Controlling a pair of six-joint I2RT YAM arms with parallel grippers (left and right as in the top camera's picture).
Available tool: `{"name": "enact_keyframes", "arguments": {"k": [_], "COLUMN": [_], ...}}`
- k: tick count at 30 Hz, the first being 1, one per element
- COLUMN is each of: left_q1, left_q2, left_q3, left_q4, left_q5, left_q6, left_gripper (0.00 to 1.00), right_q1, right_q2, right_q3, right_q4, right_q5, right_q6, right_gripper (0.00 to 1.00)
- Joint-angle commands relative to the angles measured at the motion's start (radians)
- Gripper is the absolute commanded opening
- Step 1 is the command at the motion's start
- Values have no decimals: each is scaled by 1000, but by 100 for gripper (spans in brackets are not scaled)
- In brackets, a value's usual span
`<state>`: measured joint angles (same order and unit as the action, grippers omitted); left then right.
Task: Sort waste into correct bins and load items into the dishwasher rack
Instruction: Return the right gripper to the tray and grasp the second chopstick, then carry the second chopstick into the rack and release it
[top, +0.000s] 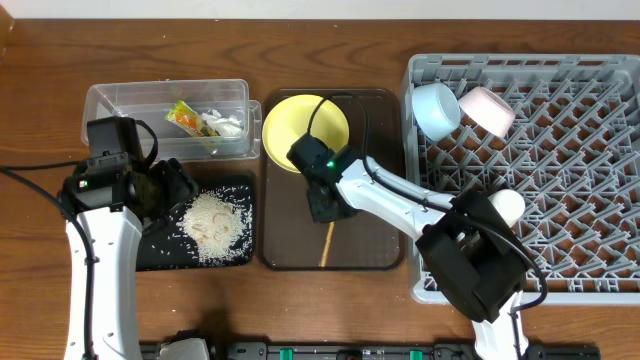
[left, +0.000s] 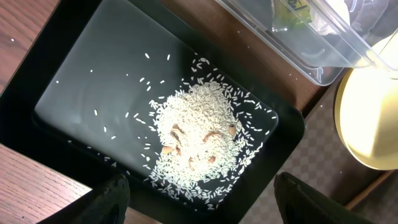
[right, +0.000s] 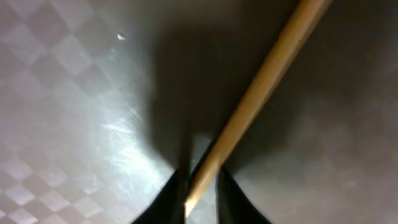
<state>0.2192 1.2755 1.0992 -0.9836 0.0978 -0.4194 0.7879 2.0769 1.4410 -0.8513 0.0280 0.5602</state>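
Observation:
My right gripper (top: 325, 205) (right: 202, 196) is down on the brown serving tray (top: 380, 250), shut on a thin wooden chopstick (top: 326, 245) (right: 261, 93). My left gripper (top: 165, 190) (left: 205, 211) is open and empty above the black tray (top: 160, 250) (left: 93, 81), which holds a heap of white rice (top: 212, 225) (left: 199, 143). The clear tub (top: 110, 100) (left: 311, 56) holds the snack wrapper (top: 184, 117) (left: 289, 12) and white paper scraps (top: 225, 124). The yellow plate (top: 290, 125) (left: 373, 118) lies at the brown tray's far end. The grey rack (top: 560, 200) holds a light blue bowl (top: 436, 108), a white bowl (top: 487, 110) and a pale cup (top: 508, 205).
The clear tub and black tray sit one behind the other left of the brown tray, and the rack stands close on its right. My right arm reaches across the brown tray from the rack's front corner. A few brown bits lie in the rice heap.

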Motion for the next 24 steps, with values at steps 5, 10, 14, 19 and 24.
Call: {"name": "enact_keyframes", "arguments": {"k": [5, 10, 14, 19, 24], "left_q1": [3, 3, 3, 3, 3], "left_q2": [-2, -2, -2, -2, -2], "left_q3": [6, 6, 6, 6, 6], "left_q4": [1, 0, 1, 1, 1], "left_q5": [-2, -2, -2, -2, -2], "left_q6": [-5, -5, -5, -5, -5], "left_gripper": [77, 77, 77, 77, 77], "right_q1": [-31, -74, -135, -221, -321], "right_q2": [6, -34, -131, -293, -410], "right_q3": [10, 11, 11, 11, 11], "right_q4": [-59, -62, -67, -94, -188], "right_q5": [19, 9, 9, 9, 13], "right_q6": [62, 63, -8, -127, -242], "right_gripper": [1, 1, 1, 1, 1]}}
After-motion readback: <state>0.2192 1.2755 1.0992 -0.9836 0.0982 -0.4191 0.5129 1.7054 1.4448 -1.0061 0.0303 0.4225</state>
